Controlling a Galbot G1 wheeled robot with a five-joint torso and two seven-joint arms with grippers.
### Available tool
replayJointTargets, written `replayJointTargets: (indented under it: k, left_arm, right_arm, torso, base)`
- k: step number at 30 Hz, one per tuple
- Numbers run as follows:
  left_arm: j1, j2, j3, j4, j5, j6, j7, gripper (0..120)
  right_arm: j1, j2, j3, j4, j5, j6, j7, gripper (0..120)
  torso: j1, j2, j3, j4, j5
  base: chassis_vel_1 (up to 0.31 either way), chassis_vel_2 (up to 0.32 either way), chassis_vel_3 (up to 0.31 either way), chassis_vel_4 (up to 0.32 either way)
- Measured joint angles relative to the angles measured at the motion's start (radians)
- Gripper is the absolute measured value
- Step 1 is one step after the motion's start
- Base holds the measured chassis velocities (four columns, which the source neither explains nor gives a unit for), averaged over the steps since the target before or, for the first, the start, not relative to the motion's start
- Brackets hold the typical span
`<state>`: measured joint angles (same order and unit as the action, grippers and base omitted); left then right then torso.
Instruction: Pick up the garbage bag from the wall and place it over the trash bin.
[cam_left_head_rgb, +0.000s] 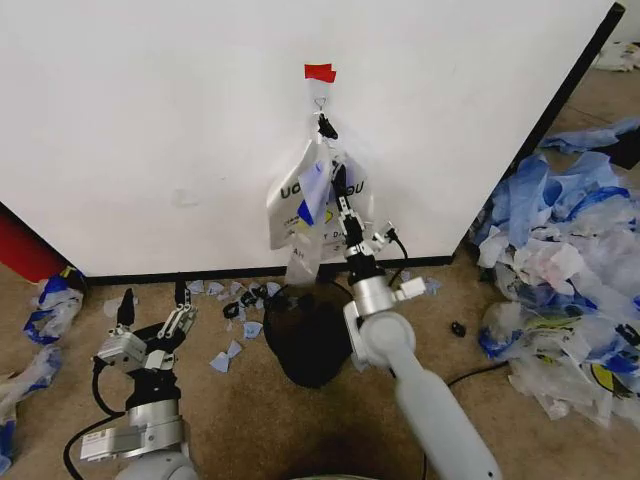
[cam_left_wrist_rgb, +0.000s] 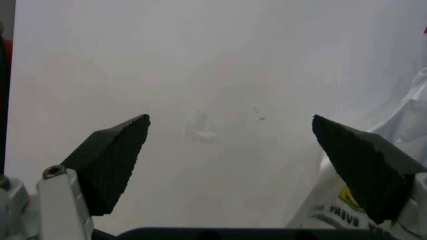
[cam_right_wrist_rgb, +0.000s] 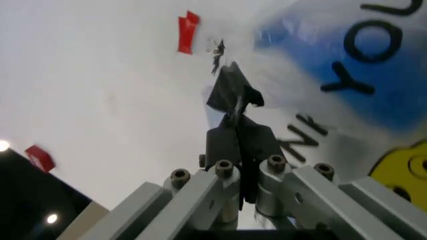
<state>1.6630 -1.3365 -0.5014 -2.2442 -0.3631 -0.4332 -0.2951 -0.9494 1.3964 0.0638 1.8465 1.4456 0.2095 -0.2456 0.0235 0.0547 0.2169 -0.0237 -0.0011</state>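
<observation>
You have the right gripper (cam_left_head_rgb: 342, 196) raised against the wall (cam_left_head_rgb: 150, 120), its fingers pressed together on the garbage bag (cam_left_head_rgb: 300, 205). In the right wrist view the two black pads meet with a fold of dark plastic pinched between them, just below the small hook (cam_right_wrist_rgb: 217, 50) and the red tape patch (cam_right_wrist_rgb: 187, 32). The bag hangs from that hook on the wall, under the tape, crumpled and drooping toward the black base strip (cam_left_head_rgb: 220, 272); its black "YOU" lettering and a corner of the yellow smiley (cam_right_wrist_rgb: 400, 170) show beside your gripper.

The trash bin (cam_left_head_rgb: 308, 340) stands on the floor directly beneath the bag, close to the base strip and just beside your right forearm.

Your left gripper (cam_left_head_rgb: 152, 310) is raised nearly as high, left of the bin, pointed at the wall. Its fingers are spread wide with nothing between them; the left wrist view shows bare white panel in the gap and the bag's edge past one pad.

Blue-and-white plastic scraps (cam_left_head_rgb: 570, 270) lie heaped on the floor by the wall's right end, and smaller bits (cam_left_head_rgb: 235, 300) are scattered along the base strip.
</observation>
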Motion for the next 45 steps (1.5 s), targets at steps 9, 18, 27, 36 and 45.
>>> replayJointTargets:
  k: [9,18,27,36,45]
  left_arm:
    - [-0.002,0.001,0.0,0.002,0.0,0.001,-0.002,97]
    - [-0.009,0.002,0.003,0.009,0.0,0.0,-0.004,97]
    - [-0.024,0.009,0.006,0.022,-0.002,0.0,-0.006,97]
    - [-0.042,0.015,0.007,0.031,-0.01,0.003,-0.009,97]
    - [-0.056,0.023,0.006,0.044,-0.018,0.004,-0.011,97]
  right_arm:
    - [-0.059,-0.074,-0.011,0.077,-0.002,0.0,0.005,0]
    - [-0.125,-0.161,-0.02,0.138,-0.005,0.004,0.013,0]
    - [-0.184,-0.21,-0.015,0.196,-0.017,0.015,0.029,0]
    - [-0.229,-0.244,-0.016,0.23,-0.023,0.024,0.048,0]
    - [-0.257,-0.277,-0.024,0.256,-0.029,0.033,0.076,0]
  torso:
    - [0.0,0.0,0.0,0.0001,0.0]
    - [0.0,0.0,0.0,0.0001,0.0]
    - [0.0,0.0,0.0,0.0001,0.0]
    - [0.0,0.0,0.0,0.0001,-0.0001]
    - [0.0,0.0,0.0,0.0001,-0.0001]
  base:
    - [0.0,0.0,0.0,0.0]
    - [0.0,0.0,0.0,0.0]
    - [0.0,0.0,0.0,0.0]
    - [0.0,0.0,0.0,0.0]
    - [0.0,0.0,0.0,0.0]
